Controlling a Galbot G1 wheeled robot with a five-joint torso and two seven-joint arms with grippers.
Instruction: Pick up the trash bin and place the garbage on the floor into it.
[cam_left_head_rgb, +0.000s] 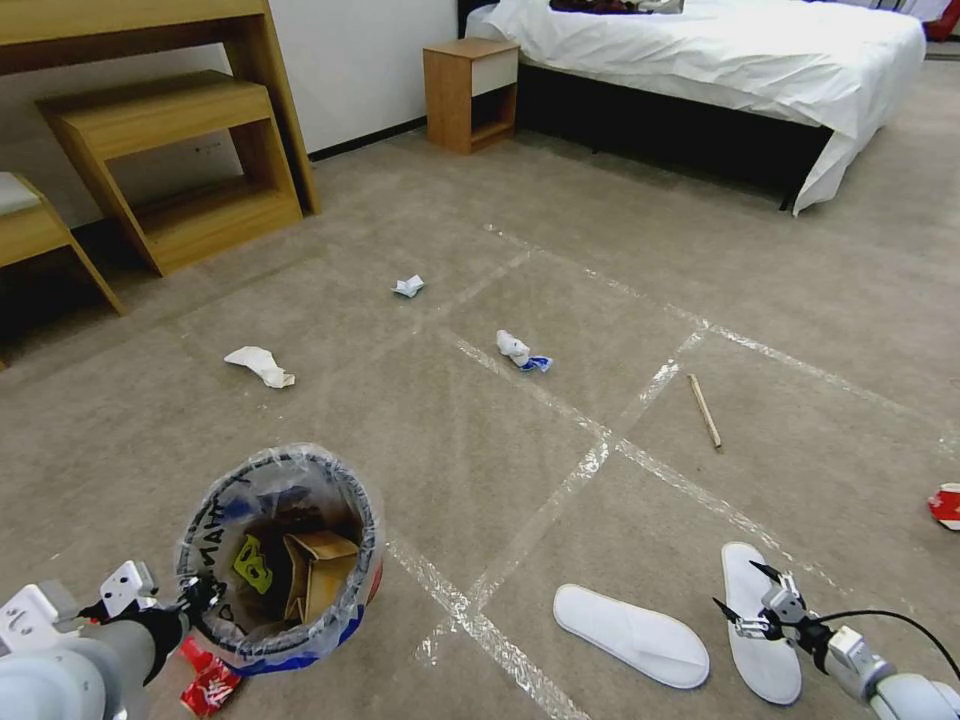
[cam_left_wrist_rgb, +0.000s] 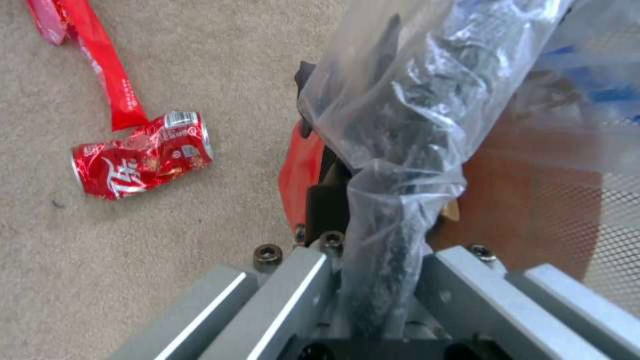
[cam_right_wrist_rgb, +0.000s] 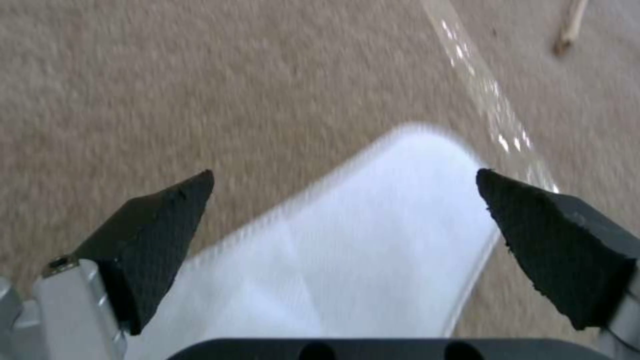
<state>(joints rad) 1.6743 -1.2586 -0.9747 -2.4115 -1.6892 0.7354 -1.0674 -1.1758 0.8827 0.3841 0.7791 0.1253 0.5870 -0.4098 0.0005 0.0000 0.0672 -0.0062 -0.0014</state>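
Your left gripper (cam_left_head_rgb: 200, 598) clamps the rim of the bin (cam_left_head_rgb: 285, 560), held by your lower left with a box inside, while your right gripper (cam_left_head_rgb: 745, 600), jaws wide open, hovers over a slipper (cam_left_head_rgb: 762, 620) on the floor (cam_left_head_rgb: 480, 440); next, lower and close on it

Beige carpet (cam_left_head_rgb: 480, 420) with tape lines (cam_left_head_rgb: 560, 490); bed (cam_left_head_rgb: 720, 50) at one o'clock, nightstand (cam_left_head_rgb: 470, 92) at twelve, shelves (cam_left_head_rgb: 170, 150) at ten.

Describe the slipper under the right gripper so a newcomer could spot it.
Start from the clear tape lines on the beige carpet. Two flat white slippers lie nearest the robot; the right gripper, open, hovers over the lengthwise slipper. The other slipper lies crosswise.
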